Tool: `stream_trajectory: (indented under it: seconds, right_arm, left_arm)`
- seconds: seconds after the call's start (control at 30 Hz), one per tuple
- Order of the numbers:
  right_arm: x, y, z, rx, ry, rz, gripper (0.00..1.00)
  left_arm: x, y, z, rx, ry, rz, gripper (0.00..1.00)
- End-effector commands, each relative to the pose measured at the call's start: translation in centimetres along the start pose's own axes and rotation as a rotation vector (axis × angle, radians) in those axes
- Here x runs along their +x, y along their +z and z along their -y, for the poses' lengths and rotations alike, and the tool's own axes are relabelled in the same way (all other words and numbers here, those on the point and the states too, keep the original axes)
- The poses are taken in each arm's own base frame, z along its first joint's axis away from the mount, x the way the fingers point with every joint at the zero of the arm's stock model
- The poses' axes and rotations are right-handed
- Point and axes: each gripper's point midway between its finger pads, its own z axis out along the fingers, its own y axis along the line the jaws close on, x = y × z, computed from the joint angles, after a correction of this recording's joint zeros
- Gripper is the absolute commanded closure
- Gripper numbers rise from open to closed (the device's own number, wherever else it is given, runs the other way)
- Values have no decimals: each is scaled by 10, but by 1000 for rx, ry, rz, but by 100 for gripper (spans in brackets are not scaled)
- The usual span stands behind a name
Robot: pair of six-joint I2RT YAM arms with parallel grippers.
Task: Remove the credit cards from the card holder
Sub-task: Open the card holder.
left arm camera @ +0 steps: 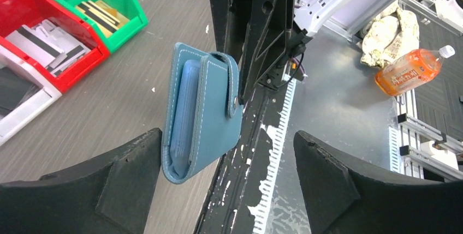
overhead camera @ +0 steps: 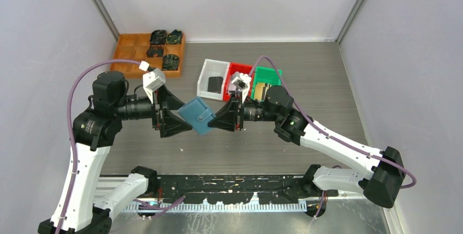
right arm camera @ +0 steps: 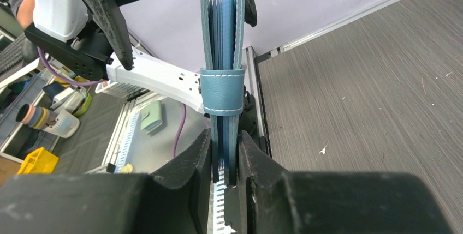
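The table (overhead camera: 327,81) carries three bins at the back: white (overhead camera: 206,66), red (overhead camera: 236,68) and green (overhead camera: 270,71). Both arms reach in toward the middle and meet above the bare tabletop.

Between them the holder (overhead camera: 196,115) hangs in the air, off the table. The right gripper (right arm camera: 224,141) is clamped on one of its edges, fingers pressed to both faces. The left gripper (left arm camera: 226,138) is spread wide and grasps nothing. One finger sits just beside the holder's spine, though I cannot tell whether it touches, and the other is well apart.

The tab (left arm camera: 233,81) is wrapped over the holder's open side and looks fastened. Edge on, only blue layers show, so whether cards are inside is not visible. Gold and dark-striped cards (left arm camera: 104,13) lie in the green bin.

My judgement is that some cards may already be out. The tab is yet to be undone, and anything inside is yet to be pulled out.
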Motion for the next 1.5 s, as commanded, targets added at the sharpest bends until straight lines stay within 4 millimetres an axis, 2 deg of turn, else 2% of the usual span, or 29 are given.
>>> stream_trajectory:
  seconds: [0.0, 0.2, 0.37, 0.43, 0.53, 0.63, 0.73, 0.8, 0.93, 1.0, 1.13, 1.17, 1.23, 1.27, 1.3, 1.37, 1.47]
  right_arm:
    - [-23, -2, -13, -31, -45, 61, 99]
    - [-26, -1, -19, -55, -53, 49, 99]
    - [-26, -2, -18, -46, -69, 41, 99]
    - [-28, -3, -17, -39, -78, 44, 99]
    - [-27, -3, -15, -27, -89, 36, 99]
    - [-26, -2, -10, -5, -85, 27, 85]
    - [-30, 2, -10, -8, -79, 30, 69]
    - [-33, 6, -12, -30, -70, 33, 65]
    - [-32, 12, -17, -79, -53, 10, 64]
    - [-30, 15, -20, -105, -40, -18, 68]
    - [-25, 11, -21, -108, -44, -35, 86]
    - [-25, 11, -21, -110, -48, -32, 92]
    - [-26, 8, -25, -118, -59, -20, 99]
    - [-28, 7, -27, -124, -65, -13, 99]
    - [-28, 6, -28, -129, -69, -7, 99]
    - [-26, 5, -29, -138, -72, -2, 99]
    - [-21, 4, -29, -143, -70, -13, 99]
  left_arm:
    - [-3, -5, 5, 6, 54, -5, 13]
    - [3, -6, 20, 91, -2, -31, 23]
    - [-8, -6, 36, 185, -46, -20, 50]
    - [-10, -6, 38, 205, -62, -21, 59]
    - [-10, -5, 36, 203, -69, -23, 79]
    - [-9, -4, 32, 185, -70, -20, 94]
    - [-9, -3, 29, 174, -55, -14, 98]
    - [-9, -3, 29, 170, -53, -14, 100]
    - [-6, -4, 30, 170, -58, -21, 100]
    - [-5, -5, 30, 171, -49, -28, 100]
    - [-3, -5, 29, 156, -39, -33, 98]
    - [-3, -5, 28, 153, -43, -34, 89]
    - [-2, -4, 26, 142, -62, -34, 56]
    - [-1, -4, 26, 147, -72, -38, 42]
    - [1, -3, 27, 156, -82, -41, 33]
    - [4, -3, 27, 157, -89, -40, 22]
    - [6, -3, 26, 147, -92, -34, 21]
